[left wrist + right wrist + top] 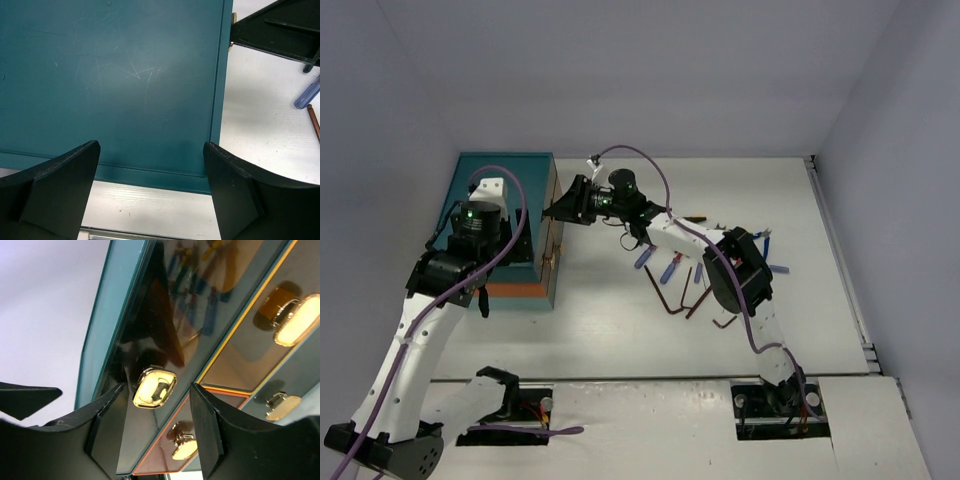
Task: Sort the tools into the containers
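The teal chest (498,185) stands at the left of the table; its scratched top (115,85) fills the left wrist view. My left gripper (150,152) hovers open and empty over the chest's top near its edge. My right gripper (557,211) reaches to the chest's drawer face, open, its jaws either side of a brass knob (155,386) on a glossy drawer (165,330), not closed on it. More knobs (296,320) show on neighbouring drawers. Blue-handled screwdrivers (669,268) and dark hex keys (672,298) lie on the table under my right arm.
A blue screwdriver handle (307,92) and a thin brown shaft (314,121) lie right of the chest. The right gripper's dark finger (275,32) shows in the left wrist view. Grey walls enclose the white table (620,330).
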Motion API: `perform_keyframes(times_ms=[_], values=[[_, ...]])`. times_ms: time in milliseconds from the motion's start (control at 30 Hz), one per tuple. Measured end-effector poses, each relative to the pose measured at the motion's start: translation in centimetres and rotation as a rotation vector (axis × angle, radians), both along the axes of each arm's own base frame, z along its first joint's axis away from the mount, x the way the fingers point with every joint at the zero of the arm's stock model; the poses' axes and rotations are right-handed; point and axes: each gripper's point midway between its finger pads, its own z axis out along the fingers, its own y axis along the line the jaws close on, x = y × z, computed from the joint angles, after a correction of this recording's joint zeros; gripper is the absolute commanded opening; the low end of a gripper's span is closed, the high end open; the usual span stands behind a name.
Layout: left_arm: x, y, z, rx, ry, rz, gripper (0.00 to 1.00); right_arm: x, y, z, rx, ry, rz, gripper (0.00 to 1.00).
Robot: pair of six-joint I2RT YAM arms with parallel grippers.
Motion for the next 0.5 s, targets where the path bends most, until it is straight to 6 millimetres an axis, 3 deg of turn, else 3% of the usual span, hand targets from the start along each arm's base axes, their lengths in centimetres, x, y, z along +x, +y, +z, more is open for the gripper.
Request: perform_keyframes(times_ms=[133,300,500], values=[[-0.04,0.01,-0.24,0.002,0.006,0.0,0.81,-0.13,0.21,0.49,0.03,0.009,0.012,0.4],[-0.02,0.01,-0.23,0.002,0.005,0.0,0.81,-0.04,0.34,0.35,0.051,0.034,0.016,0.19],[0.01,0.0,-0.61,0.003,0.01,0.0,0.81,-0.01,0.27,0.36,0.061,0.06,0.018,0.02]])
